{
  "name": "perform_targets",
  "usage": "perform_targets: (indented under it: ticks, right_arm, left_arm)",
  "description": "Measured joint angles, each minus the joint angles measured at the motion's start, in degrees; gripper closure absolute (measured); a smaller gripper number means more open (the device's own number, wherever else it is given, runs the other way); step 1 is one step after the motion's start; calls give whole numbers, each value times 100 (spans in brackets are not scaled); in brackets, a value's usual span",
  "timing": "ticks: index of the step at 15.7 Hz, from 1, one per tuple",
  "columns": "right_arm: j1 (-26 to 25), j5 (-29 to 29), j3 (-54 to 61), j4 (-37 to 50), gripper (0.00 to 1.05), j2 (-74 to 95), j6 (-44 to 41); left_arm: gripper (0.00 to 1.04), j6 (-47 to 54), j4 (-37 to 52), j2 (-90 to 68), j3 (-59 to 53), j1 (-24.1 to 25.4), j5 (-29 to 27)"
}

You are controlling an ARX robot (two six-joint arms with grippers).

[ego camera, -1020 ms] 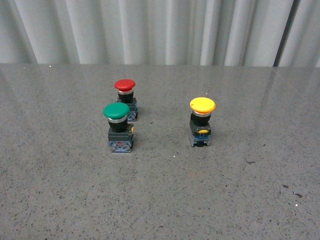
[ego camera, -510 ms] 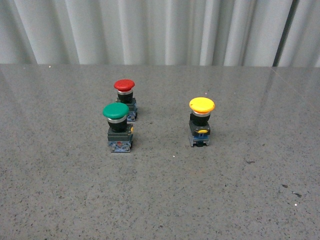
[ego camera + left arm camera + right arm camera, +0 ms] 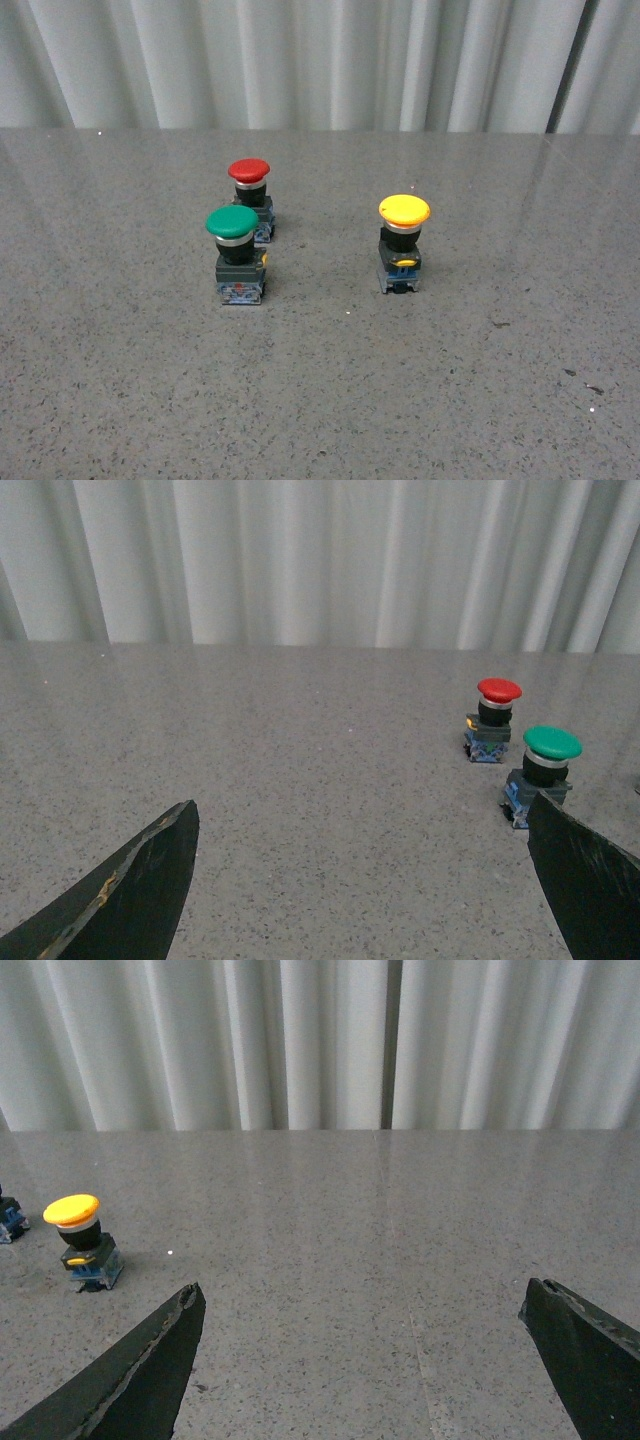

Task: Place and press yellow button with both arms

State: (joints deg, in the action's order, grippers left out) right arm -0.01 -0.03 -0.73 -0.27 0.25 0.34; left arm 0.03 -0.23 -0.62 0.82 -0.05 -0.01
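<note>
The yellow button stands upright on the grey speckled table, right of centre in the front view, and shows as the yellow button in the right wrist view. Neither arm appears in the front view. My left gripper is open with nothing between its fingers, well back from the buttons. My right gripper is also open and empty, with the yellow button off beyond one fingertip.
A green-capped button and a red-capped button stand close together left of centre; the green button and the red button also show in the left wrist view. A pale curtain hangs behind the table's far edge.
</note>
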Motion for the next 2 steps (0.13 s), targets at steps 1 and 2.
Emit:
perform_targets:
  ticks: [1, 2]
  right_arm:
    - [0, 0, 0, 0, 7, 0, 0]
    - [0, 0, 0, 0, 7, 0, 0]
  left_arm:
    - [7, 0, 0, 0, 0, 0, 0]
    - [7, 0, 0, 0, 0, 0, 0]
